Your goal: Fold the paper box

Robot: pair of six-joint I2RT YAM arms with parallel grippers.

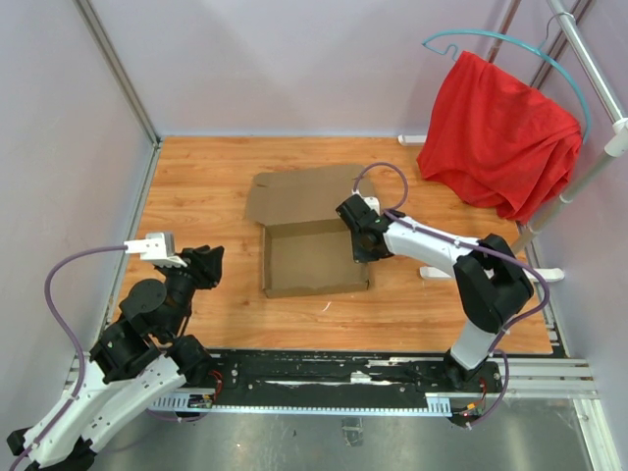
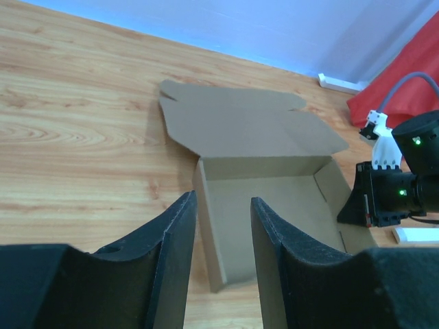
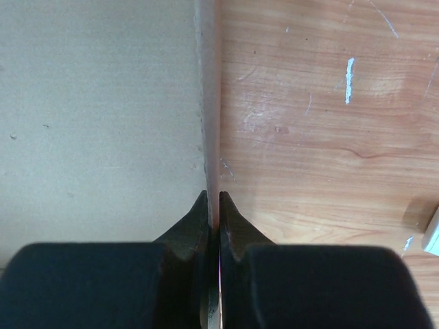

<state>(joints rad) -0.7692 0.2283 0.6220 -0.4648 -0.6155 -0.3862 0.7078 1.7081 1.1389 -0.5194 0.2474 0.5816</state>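
The paper box [image 1: 312, 257] is a shallow brown cardboard carton on the wooden table, its lid flap [image 1: 304, 193] lying flat behind it. It also shows in the left wrist view [image 2: 274, 199]. My right gripper [image 1: 357, 245] is shut on the box's right wall [image 3: 208, 103], one finger inside and one outside. My left gripper [image 1: 208, 263] is open and empty, to the left of the box and apart from it; its fingers [image 2: 180, 240] frame the box's near left corner.
A red cloth [image 1: 498, 132] hangs on a teal hanger from a metal rack at the back right. A white foot of the rack lies on the table right of the box. Grey walls close the left and back sides.
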